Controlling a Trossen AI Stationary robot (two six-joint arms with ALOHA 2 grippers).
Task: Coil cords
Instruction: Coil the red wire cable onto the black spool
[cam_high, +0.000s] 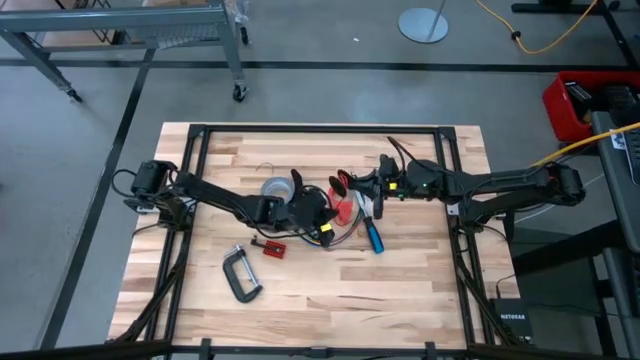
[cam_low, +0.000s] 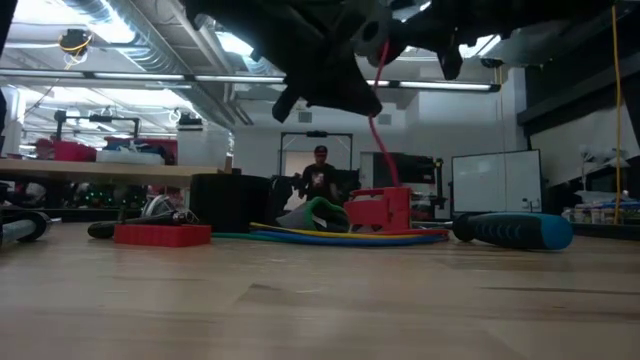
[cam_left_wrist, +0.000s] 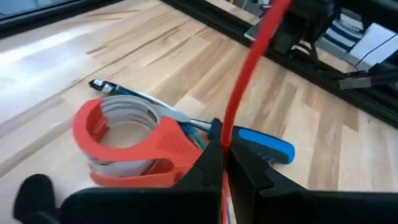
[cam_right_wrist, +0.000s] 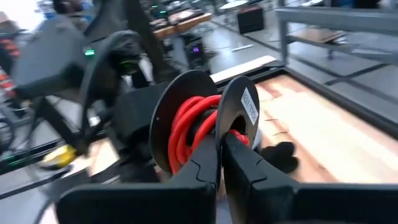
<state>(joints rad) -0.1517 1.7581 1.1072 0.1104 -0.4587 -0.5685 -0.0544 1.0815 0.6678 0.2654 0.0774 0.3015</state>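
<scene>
A red cord (cam_left_wrist: 249, 56) runs taut from my left gripper (cam_left_wrist: 222, 144), which is shut on it, up to a black spool (cam_right_wrist: 205, 121) wound with red cord. My right gripper (cam_right_wrist: 221, 134) is shut on that spool, above the table's middle (cam_high: 345, 185). My left gripper (cam_high: 322, 222) hovers just to the near side of it. In the low view the red cord (cam_low: 375, 120) drops from the arms toward the table. Coloured cords (cam_low: 330, 236) lie flat on the wood below them. My left gripper pinches the red cord (cam_left_wrist: 227, 127) between its two fingertips. The cord rises from the fingers in a straight, taut line toward the spool, clear of the table. My right gripper pinches one black flange of the spool (cam_right_wrist: 239, 112) at its rim, one finger on the wound side and one outside. The spool is lifted clear and stands on edge.
A red tape dispenser (cam_left_wrist: 134, 146) holding a tape roll sits under my left gripper, with a blue-handled screwdriver (cam_left_wrist: 264, 142) beside it. A grey tape roll (cam_high: 275, 188), a small red block (cam_high: 272, 247) and a C-clamp (cam_high: 240, 275) lie to the left and near side.
</scene>
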